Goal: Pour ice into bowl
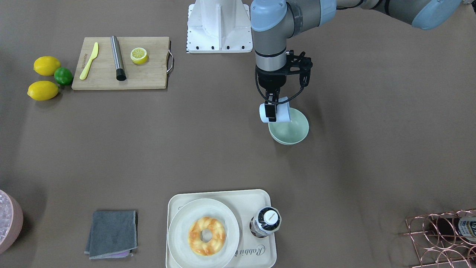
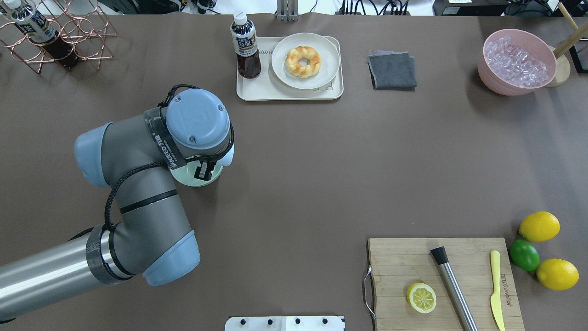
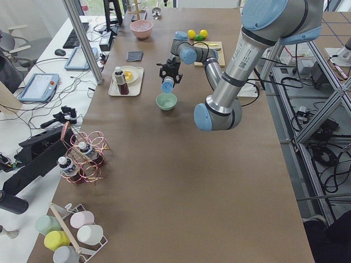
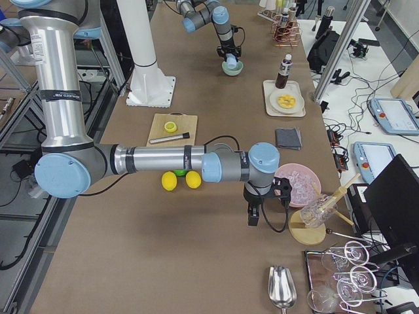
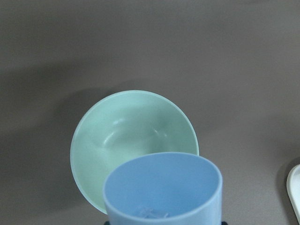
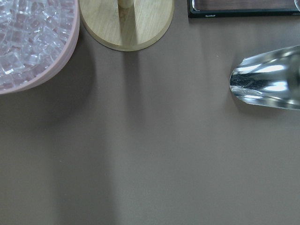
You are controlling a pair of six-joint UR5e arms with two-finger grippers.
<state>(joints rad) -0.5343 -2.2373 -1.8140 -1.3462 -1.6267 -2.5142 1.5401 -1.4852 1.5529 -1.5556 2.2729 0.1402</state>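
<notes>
Left arm (image 2: 138,207) comes in low from the near-left corner of the table; the forearm lies about level, the elbow folds back, and the wrist stands over the table's left half with the tool pointing down at a slight tilt.

Left gripper (image 1: 273,112) has its jaws closed on a pale blue cup (image 1: 285,111), one dark finger (image 1: 271,111) laid across the cup's wall; the cup is lifted clear of the table and tipped over on its side, its mouth toward the bowl (image 1: 293,130).

The bowl sits on the brown table cover (image 1: 238,156) directly under the cup, rim partly hidden by it; from the wrist camera the bowl's inside (image 5: 131,131) looks bare.

Ice (image 5: 151,213) shows as a few clear bits inside the cup, low in the frame near its rim; none seen in the bowl.

Further right, far edge: tray (image 2: 248,92) with a bottle (image 2: 245,48) and a plate (image 2: 280,69) carrying a ring pastry (image 2: 303,60); then a folded grey cloth (image 2: 392,70).

Right end: pink tub (image 2: 517,64) heaped with ice cubes; the right arm (image 4: 163,160) stretches level along the table's end, wrist bent down, right gripper (image 4: 254,216) hanging just beside the tub; its jaws stand open; a metal scoop (image 6: 267,77) lies below its camera.
</notes>
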